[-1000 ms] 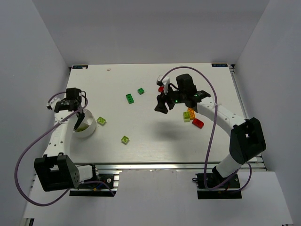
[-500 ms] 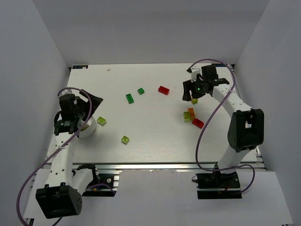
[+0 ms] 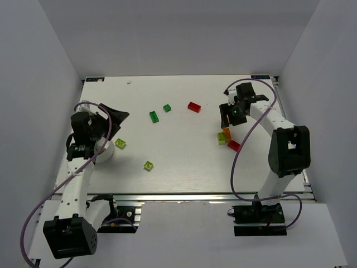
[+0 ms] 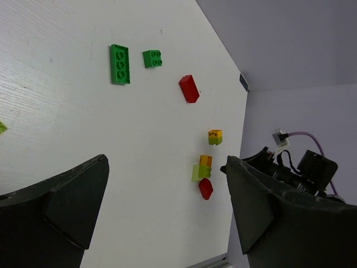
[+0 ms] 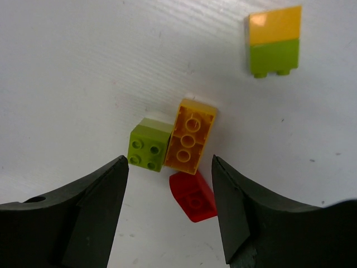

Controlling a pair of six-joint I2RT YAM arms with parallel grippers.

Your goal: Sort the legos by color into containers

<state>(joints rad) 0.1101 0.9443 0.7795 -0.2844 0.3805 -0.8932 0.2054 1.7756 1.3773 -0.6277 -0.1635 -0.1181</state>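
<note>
A white table (image 3: 184,167) fills the floor of a plain grey-walled booth, with the arms' bases at its near edge. At its left side the round white dish (image 3: 109,154) sits partly hidden under the left arm.

The left gripper (image 4: 166,164) hangs just above and behind the dish, its jaws spread wide with nothing between them but table and bricks farther off.

The right gripper (image 5: 168,162) is over the right side of the table. Its jaws are well apart and grip nothing. In the wrist view they frame a lime brick (image 5: 148,146) touching an orange brick (image 5: 191,137), with a red sloped brick (image 5: 193,198) just beside them. Whether the fingertips touch any of these I cannot tell. A yellow-on-lime stack (image 5: 274,40) lies apart from that group.

Loose on the middle of the table are a long dark green brick (image 3: 154,116), a small dark green brick (image 3: 167,108) and a red brick (image 3: 193,106). Nearer the dish lie two more lime bricks, one just beside it (image 3: 120,143) and one closer to the front edge (image 3: 148,165).
</note>
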